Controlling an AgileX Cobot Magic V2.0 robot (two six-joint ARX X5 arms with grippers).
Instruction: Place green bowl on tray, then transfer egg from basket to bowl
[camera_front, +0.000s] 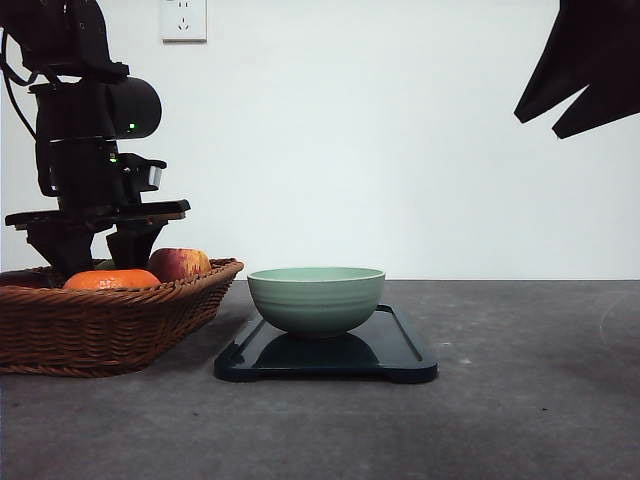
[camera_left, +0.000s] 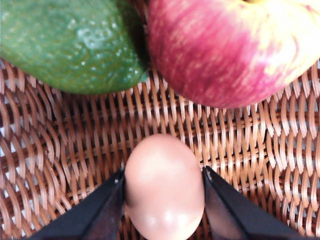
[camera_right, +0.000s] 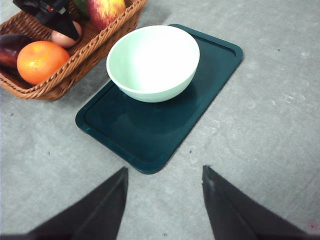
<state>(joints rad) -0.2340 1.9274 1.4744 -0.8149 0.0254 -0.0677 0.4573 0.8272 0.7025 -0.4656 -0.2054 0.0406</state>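
Grey table (camera_front: 520, 400): one green bowl (camera_front: 316, 298), one tray (camera_front: 405, 352), one egg (camera_left: 164, 186).

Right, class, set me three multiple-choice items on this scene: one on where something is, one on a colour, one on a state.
1. Where does the green bowl stand?
A. in the basket
B. on the tray
C. on the bare table

2. What colour is the round fruit at the basket's near end, right wrist view?
A. orange
B. blue
C. white

3. What is the left claw doing?
A. hanging open over the tray
B. gripping the bowl's rim
C. closed on the egg in the basket

Answers: 1 B, the bowl sits on the dark tray; 2 A, the orange fruit shows plainly; 3 C, the left wrist view shows both fingers against the egg's sides.
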